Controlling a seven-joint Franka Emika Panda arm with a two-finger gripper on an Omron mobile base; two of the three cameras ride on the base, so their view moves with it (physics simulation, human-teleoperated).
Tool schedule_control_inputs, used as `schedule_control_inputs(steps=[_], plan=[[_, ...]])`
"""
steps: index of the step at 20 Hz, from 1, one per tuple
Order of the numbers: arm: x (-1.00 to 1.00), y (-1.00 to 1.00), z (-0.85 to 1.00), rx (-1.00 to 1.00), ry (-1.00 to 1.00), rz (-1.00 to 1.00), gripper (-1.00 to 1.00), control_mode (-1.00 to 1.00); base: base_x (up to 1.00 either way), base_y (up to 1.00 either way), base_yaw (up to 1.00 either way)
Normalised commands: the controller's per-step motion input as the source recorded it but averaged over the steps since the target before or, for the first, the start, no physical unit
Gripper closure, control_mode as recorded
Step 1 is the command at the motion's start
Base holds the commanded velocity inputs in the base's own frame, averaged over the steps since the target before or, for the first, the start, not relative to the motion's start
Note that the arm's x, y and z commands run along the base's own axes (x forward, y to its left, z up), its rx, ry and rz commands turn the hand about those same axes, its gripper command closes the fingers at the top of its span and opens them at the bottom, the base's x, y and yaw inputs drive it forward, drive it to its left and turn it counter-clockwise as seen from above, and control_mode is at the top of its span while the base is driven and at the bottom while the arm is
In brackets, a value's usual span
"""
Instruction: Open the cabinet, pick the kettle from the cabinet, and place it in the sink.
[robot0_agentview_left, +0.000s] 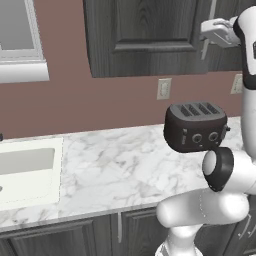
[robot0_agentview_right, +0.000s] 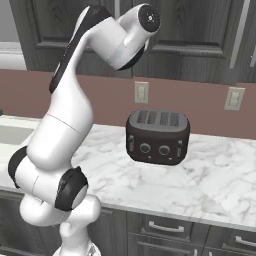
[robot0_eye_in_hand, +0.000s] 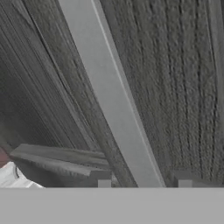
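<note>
In the left base view, we see the sink (robot0_agentview_left: 31, 172) at about 9 o'clock, a white basin set into the pale marble worktop (robot0_agentview_left: 115, 165). Moving right, the cabinet (robot0_agentview_left: 145, 35) hangs on the wall at 12 o'clock, its dark wood-grain door closed flat. Below it, a white wall outlet (robot0_agentview_left: 164, 88) sits on the reddish-brown wall. Further right, at about 3 o'clock, a dark four-slot toaster (robot0_agentview_left: 196, 126) stands on the worktop near the wall. Above it, towards 1 o'clock, the robot's white hand reaches up to the right edge of the cabinet door.

In the hand view, the silver bar handle (robot0_eye_in_hand: 111, 98) runs slantwise from 11 o'clock down to 6 o'clock across the wood grain. The claw (robot0_eye_in_hand: 142, 179) straddles this bar. Its two light grey fingertips (robot0_eye_in_hand: 101, 178) stand apart, one on each side, and we see a gap between each tip and the bar, so the claw is open and not gripping it.
</note>
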Motion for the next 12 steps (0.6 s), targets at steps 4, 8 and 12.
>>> schedule_control_inputs(steps=[4, 8, 12], plan=[[-0.26, 0.62, 0.00, -0.02, 0.00, 0.03, 1.00, -1.00, 0.00, 0.00, 0.00], [-0.30, 0.63, 0.00, -0.04, 0.00, 0.00, 1.00, -1.00, 0.00, 0.00, 0.00], [-0.37, 0.61, 0.00, -0.05, 0.00, 0.00, 1.00, -1.00, 0.00, 0.00, 0.00]])
